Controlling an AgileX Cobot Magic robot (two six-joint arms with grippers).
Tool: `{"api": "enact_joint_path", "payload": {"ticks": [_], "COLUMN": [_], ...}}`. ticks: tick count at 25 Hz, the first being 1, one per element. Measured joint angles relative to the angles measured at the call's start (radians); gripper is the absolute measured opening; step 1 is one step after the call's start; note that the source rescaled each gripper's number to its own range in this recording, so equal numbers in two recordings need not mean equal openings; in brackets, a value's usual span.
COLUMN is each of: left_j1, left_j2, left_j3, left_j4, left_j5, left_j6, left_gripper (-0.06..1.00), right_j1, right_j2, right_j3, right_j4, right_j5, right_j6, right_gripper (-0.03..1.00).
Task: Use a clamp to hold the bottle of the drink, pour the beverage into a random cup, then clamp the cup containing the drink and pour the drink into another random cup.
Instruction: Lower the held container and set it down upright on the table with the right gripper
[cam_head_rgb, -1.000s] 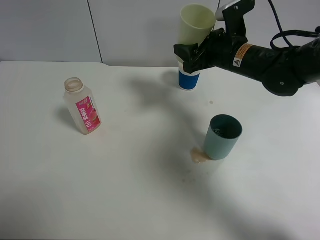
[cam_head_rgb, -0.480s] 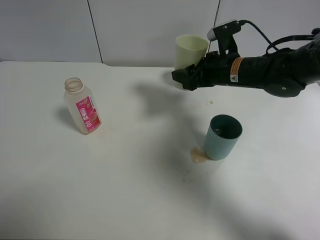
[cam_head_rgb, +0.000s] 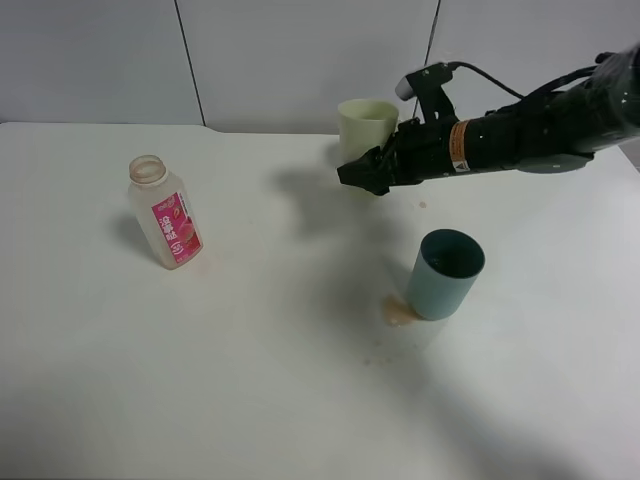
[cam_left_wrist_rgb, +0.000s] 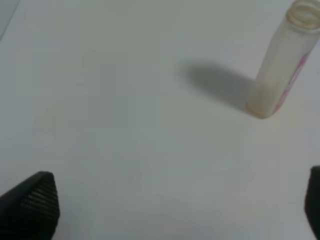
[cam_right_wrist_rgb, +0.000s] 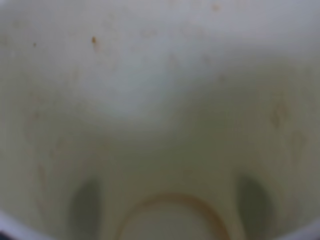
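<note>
Over the table's far side, the right gripper (cam_head_rgb: 365, 172) pinches the pale yellow-green cup (cam_head_rgb: 367, 125) upright; its inside looks drained. With the second pour apparently done into the dark teal cup (cam_head_rgb: 446, 273), setting the cup down comes next. Left gripper (cam_left_wrist_rgb: 170, 210) hangs spread.

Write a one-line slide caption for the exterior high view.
Right gripper holds the pale yellow-green cup upright; dark teal cup and bottle stand apart.
</note>
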Motion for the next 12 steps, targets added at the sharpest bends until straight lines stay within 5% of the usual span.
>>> {"api": "enact_joint_path", "payload": {"ticks": [5,12], "left_j1": [0.000,0.000], "left_j2": [0.000,0.000], "left_j3": [0.000,0.000], "left_j4": [0.000,0.000], "left_j5": [0.000,0.000], "left_j6": [0.000,0.000], "left_gripper": [1.00,1.00], "right_j1": [0.000,0.000], "right_j2": [0.058,0.140], "right_j3": [-0.124,-0.215], "right_j4": [-0.204,-0.323], "right_j5": [0.010,-0.057], "right_j6": [0.096,0.077], "right_gripper": [0.00,0.00]}}
